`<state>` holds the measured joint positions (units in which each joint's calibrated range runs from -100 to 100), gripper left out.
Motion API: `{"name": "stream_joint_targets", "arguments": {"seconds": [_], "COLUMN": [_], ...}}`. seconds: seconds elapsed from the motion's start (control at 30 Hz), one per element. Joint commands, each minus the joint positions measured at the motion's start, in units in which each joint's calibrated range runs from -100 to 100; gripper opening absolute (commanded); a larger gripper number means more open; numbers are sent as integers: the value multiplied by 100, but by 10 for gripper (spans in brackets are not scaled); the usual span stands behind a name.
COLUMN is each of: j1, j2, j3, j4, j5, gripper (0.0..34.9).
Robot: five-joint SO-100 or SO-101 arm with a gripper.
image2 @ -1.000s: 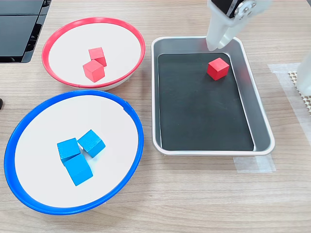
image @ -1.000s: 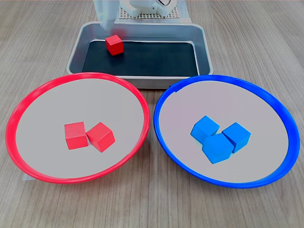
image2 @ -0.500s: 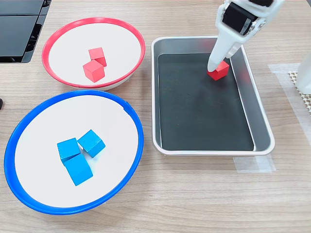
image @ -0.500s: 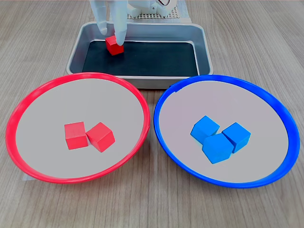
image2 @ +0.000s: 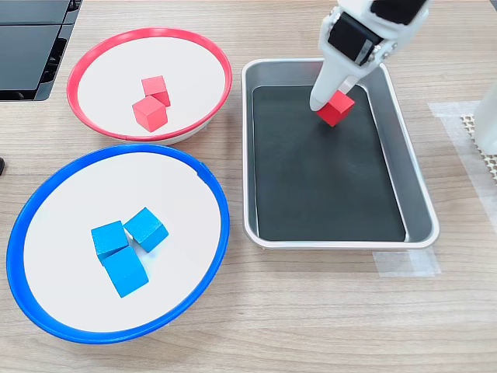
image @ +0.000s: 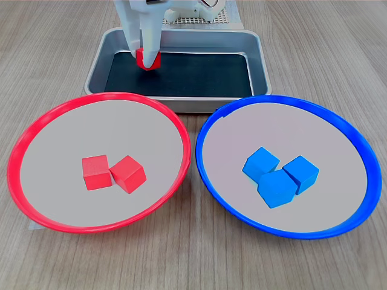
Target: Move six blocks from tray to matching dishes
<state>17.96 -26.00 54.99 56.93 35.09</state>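
Clamped on the last red block [image2: 335, 108], our gripper [image2: 330, 99] stands over the tray [image2: 415, 186], near its far-left corner in the first exterior view, the cube pinched between white fingers. We cannot tell whether it has cleared the black bottom. Two red blocks [image: 112, 173] lie in the red-rimmed dish [image: 36, 130], three blue blocks [image: 279, 175] in the blue-rimmed dish [image: 357, 142]. We judge the cube light, stiff and matte, so flat opposite faces should grip safely.
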Motion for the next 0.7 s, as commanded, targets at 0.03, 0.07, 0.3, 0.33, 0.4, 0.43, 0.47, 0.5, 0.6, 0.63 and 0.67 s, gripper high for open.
{"name": "stream_joint_targets", "arguments": {"seconds": [0.03,0.07,0.3,0.33,0.4,0.43,0.47,0.5,0.6,0.63,0.67], "j1": [-342,-371,-248,-258,-286,-314,-352,-361,-427,-446,-484], "j2": [1427,2016,4225,4319,4370,4353,4250,4174,3662,3457,3150], "j3": [-3364,-4466,-7397,-7370,-7197,-7024,-6796,-6660,-5922,-5649,-5258], "j4": [1409,1641,568,312,14,-93,-217,-266,-629,-786,-1001], "j5": [-1016,-1382,-2642,-2647,-2584,-2505,-2427,-2388,-2330,-2330,-2330], "gripper": [3,3,3,5,75,150,198,201,197,187,173]}}
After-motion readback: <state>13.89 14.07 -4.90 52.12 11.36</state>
